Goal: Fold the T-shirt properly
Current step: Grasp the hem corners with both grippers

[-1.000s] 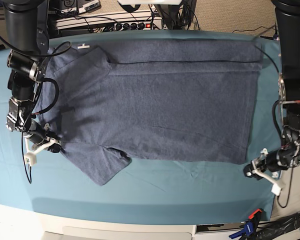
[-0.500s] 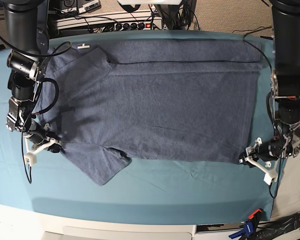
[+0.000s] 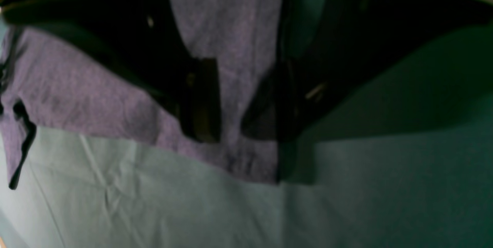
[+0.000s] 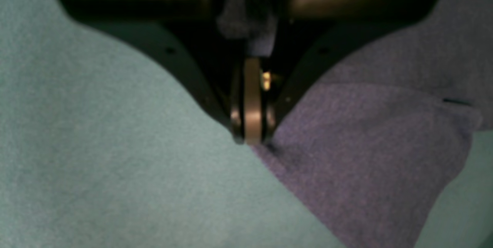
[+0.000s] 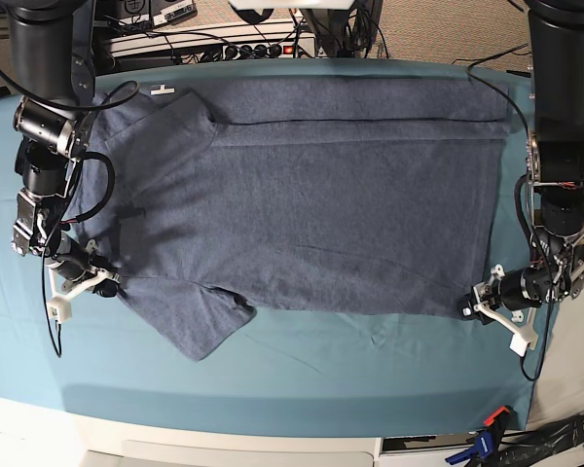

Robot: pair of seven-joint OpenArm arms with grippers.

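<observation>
The blue-grey T-shirt (image 5: 331,214) lies spread flat, plain side up, on the teal table cloth (image 5: 350,379), with one sleeve (image 5: 200,326) pointing to the front left. My right gripper (image 5: 105,282) is shut on the shirt's edge beside that sleeve. The right wrist view shows its closed tips (image 4: 250,136) pinching the shirt's edge (image 4: 366,144). My left gripper (image 5: 470,309) is at the shirt's front right hem corner. In the left wrist view it (image 3: 235,124) is open, with the shirt's corner (image 3: 231,28) between its dark fingers (image 3: 200,101).
Cables and a power strip (image 5: 224,44) run along the table's back edge. A blue clamp (image 5: 482,443) sits at the front right corner. Bare teal cloth lies in front of the shirt, with light wrinkles (image 3: 104,186).
My left gripper has moved left and a little back, from off the shirt onto its front right hem corner. My right gripper and the shirt have stayed put.
</observation>
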